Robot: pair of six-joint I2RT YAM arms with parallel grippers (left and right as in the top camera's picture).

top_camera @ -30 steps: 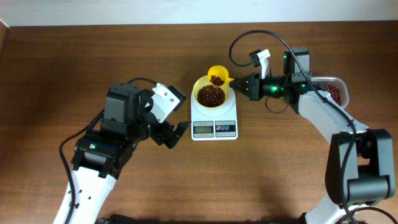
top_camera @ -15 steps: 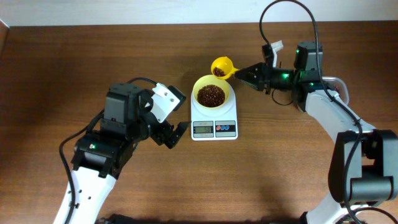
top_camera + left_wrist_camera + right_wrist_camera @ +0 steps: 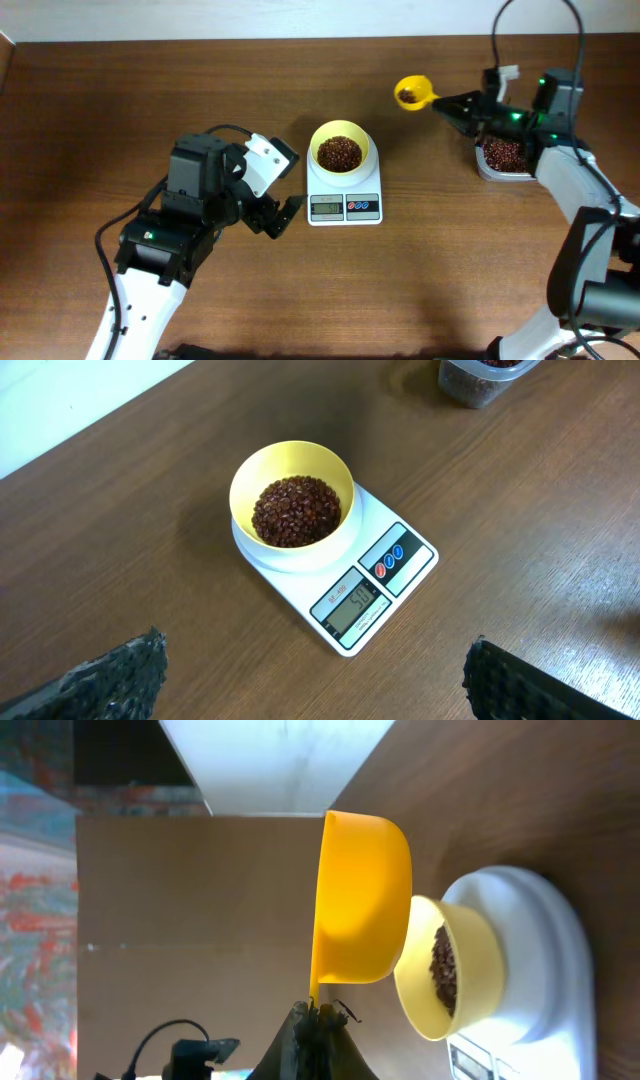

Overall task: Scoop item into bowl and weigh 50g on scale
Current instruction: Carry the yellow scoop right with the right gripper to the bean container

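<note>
right pincer (image 3: 447,100): shut tight on the handle of the yellow scoop (image 3: 411,92); the cup sticks out ahead of the fingertips.
scoop: held level, mouth up. We reckon that keeps the few beans in it from spilling (overhead shows a dark patch in the cup).
right arm: stretched out low over the bench (image 3: 450,260), wrist above the clear tub (image 3: 505,157), which lies just behind and below the pincer.
bowl (image 3: 339,147): sits on the scale (image 3: 344,195), well apart from the right pincer, beyond the scoop's cup. The beans (image 3: 339,153) are heaped inside, below the rim.
left pincer (image 3: 283,215): jaws wide apart, holding nothing. Bowl and scale are straight ahead of it, near but not touching.
left arm: elbow folded, wrist tilted down at the scale. We judge it is parked so its camera can see the display.
display: digits showing, too small for us to trust.
step: we judge the dosing nearly done, and the leftover probably belongs in the tub.
</note>
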